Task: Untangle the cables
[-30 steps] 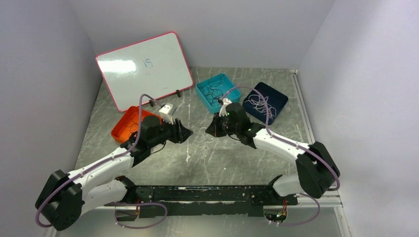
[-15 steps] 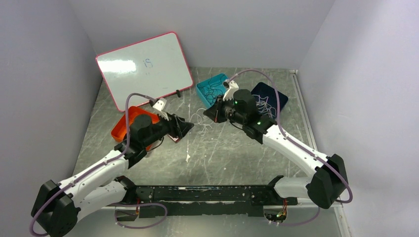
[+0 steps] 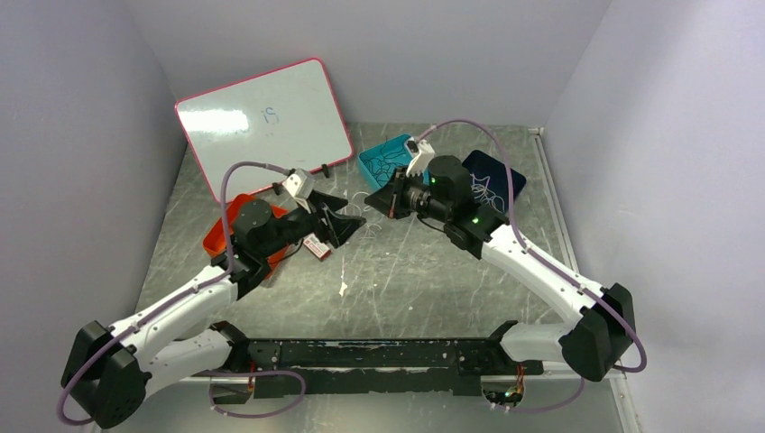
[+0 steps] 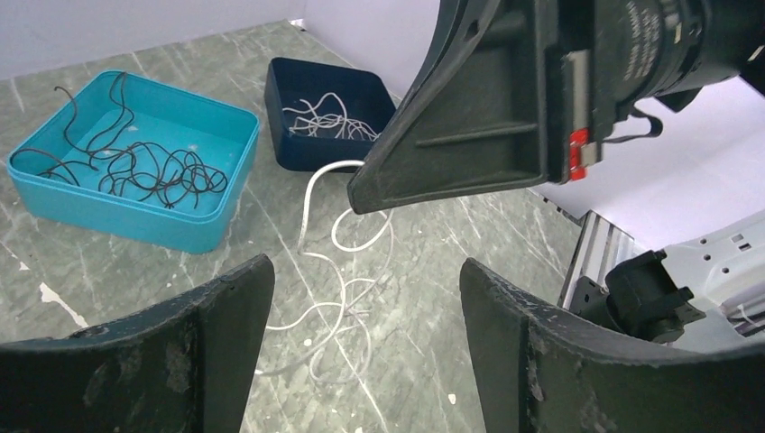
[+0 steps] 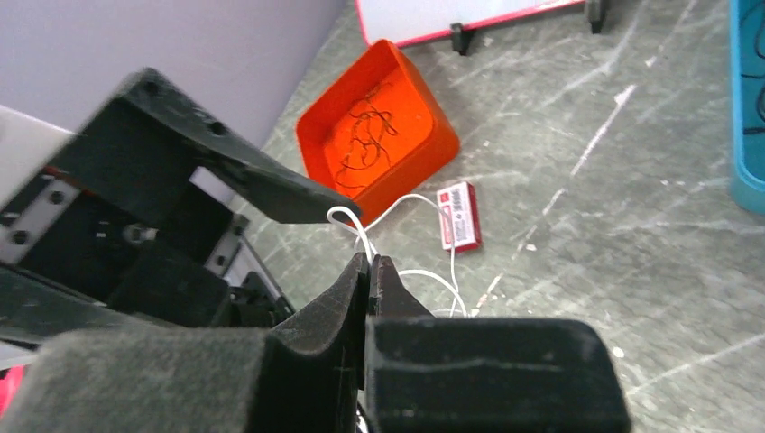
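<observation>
One white cable [image 4: 305, 207] hangs down from the clamped right pincer [image 5: 370, 262]; left pincer [image 4: 365, 271] gapes wide.

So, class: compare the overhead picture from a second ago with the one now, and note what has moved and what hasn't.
Both arms rose higher above the table. The right gripper, shut on the white cable, carried part of it up off the table. The left gripper moved alongside, open. The teal tray, navy tray, orange tray and whiteboard stayed put.
</observation>
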You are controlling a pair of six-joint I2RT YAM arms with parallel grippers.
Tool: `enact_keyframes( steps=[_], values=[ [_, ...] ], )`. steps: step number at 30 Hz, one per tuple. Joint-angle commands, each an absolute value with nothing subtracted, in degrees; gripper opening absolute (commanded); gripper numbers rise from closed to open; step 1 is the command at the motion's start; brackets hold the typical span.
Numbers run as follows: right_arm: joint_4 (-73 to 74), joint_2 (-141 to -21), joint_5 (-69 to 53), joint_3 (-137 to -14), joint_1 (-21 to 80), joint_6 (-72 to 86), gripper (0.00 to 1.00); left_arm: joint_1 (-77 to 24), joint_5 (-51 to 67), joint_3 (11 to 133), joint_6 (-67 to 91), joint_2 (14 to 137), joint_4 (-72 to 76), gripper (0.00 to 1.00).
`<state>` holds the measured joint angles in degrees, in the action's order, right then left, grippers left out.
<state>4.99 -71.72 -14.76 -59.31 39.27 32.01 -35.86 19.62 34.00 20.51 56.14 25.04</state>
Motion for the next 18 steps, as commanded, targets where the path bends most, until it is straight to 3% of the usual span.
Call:
enact_keyframes(
  steps=[1, 8, 18],
  values=[
    [1.83, -70.69, -19.00, -62.20, 39.83, 35.04, 0.00, -35.57, 24.05, 36.70, 19.34, 58.42, 31.18, 0.80],
    [-1.33, -70.66, -21.11, -62.25, 40.04, 38.74, 0.00, -35.55, 25.15, 38.28, 20.13, 61.62, 34.76, 0.77],
    [-5.49, -70.01, -21.93, -62.92, 40.16, 42.57, 0.00, -35.56, 29.33, 37.73, 23.88, 65.49, 38.40, 0.64]
  ],
)
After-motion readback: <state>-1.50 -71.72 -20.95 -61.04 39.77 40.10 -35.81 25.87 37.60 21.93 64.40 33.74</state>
